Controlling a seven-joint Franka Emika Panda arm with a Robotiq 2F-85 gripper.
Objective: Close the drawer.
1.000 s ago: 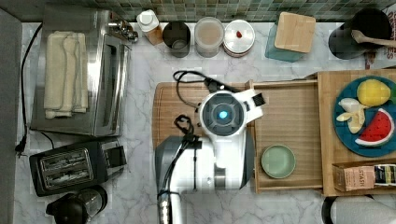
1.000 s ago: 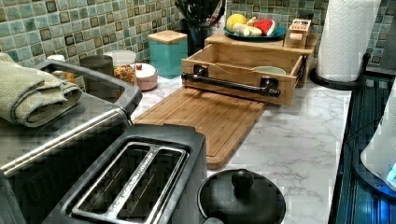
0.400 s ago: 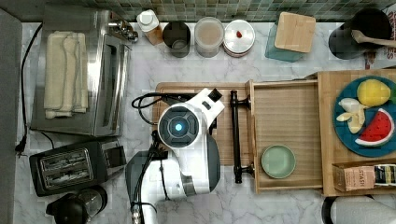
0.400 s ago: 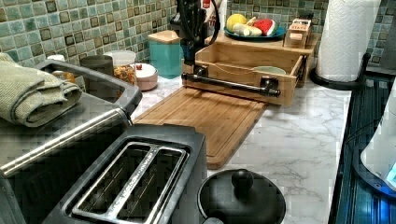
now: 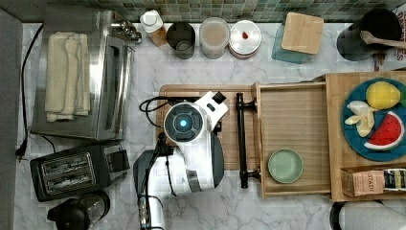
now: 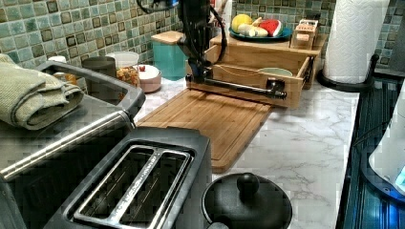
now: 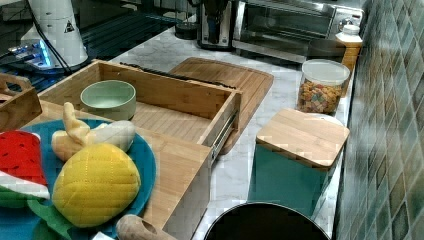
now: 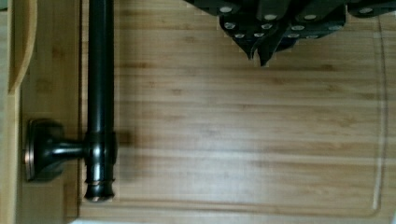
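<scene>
Drawer (image 5: 292, 134) front partly behind claw (image 6: 199, 71)

A kitchen is shown: a marble bench (image 5: 287, 211) is backed by green tiles (image 6: 71, 28), and a toaster (image 5: 72, 170) is set beside a toaster oven (image 5: 103, 91), with jars (image 5: 214, 36) nearby.

Light bamboo drawer (image 5: 292, 122) with straight grain and long black bar handle (image 5: 241, 139). Pale green round bowl (image 5: 285, 166) inside. Warm brown striped wooden cutting board (image 6: 217, 119). White marble tabletop (image 5: 210, 208) with grey veins. Green mosaic tile wall (image 6: 57, 26). Teal round plate (image 5: 352, 136).
</scene>
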